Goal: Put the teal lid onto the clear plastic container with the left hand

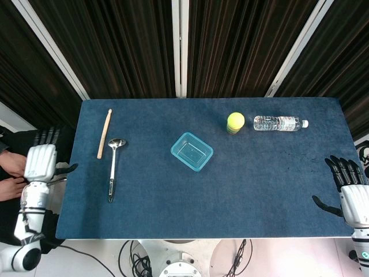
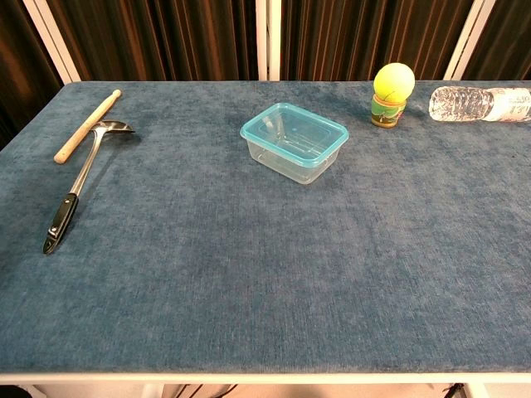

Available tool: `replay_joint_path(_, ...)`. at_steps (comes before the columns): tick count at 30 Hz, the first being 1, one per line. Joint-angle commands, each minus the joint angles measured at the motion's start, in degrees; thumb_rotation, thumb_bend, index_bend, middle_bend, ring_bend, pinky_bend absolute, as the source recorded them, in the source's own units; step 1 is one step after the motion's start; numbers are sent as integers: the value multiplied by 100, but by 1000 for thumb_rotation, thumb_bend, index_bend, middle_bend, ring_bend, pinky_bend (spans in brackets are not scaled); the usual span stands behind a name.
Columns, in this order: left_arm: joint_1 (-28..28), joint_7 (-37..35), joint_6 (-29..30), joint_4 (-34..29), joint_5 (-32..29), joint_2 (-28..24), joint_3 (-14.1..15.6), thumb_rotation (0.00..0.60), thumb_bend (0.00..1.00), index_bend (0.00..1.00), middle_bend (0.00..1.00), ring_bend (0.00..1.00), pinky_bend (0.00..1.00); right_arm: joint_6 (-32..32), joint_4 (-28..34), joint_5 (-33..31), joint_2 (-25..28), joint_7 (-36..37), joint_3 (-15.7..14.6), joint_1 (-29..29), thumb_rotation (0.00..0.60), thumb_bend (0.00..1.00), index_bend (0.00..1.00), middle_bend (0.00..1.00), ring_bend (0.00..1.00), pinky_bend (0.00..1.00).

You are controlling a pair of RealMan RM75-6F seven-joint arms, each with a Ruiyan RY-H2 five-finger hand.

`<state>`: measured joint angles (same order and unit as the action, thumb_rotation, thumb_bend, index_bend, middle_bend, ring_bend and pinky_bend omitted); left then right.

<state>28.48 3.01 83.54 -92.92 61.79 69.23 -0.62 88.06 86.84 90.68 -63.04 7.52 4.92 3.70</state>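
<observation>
The clear plastic container [image 2: 294, 143] sits near the middle of the blue table [image 2: 265, 274], and the teal lid [image 2: 294, 128] lies on its rim, level and flush on all sides as far as both views show. Judged from this, the placing is done; what may remain is only a check that the lid is pressed fully home, which the frames cannot settle.

The left hand [image 1: 41, 163] is off the table's edge, well apart from the container on the ladle's side, raised with fingers extended and somewhat apart, holding nothing. The right hand [image 1: 350, 189] hangs off the opposite edge, well apart from the container, fingers spread and thumb out, also holding nothing. Neither hand appears in the chest view.

Other objects, located from the container: a metal ladle [image 2: 80, 181] lies well apart toward the left hand, with a wooden stick [image 2: 87, 125] just beside its bowl on the outer side. Toward the right hand and the far edge stands a small jar topped by a yellow-green ball [image 2: 392, 94], and beyond it a water bottle [image 2: 477, 104] lies on its side.
</observation>
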Motion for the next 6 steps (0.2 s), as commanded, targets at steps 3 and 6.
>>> replay_joint_path(3,-934,-354,603,-41,493,-124,432,600,0,53,0,0,0,73,88,68,-45,-195,-11,22,600,113,0,65,0,14)
replay_joint_path(6,-1214,-273,822,-136,712,-124,525,600,0,53,0,0,0,113,175,115,-59,-299,-35,18,600,114,0,65,0,14)
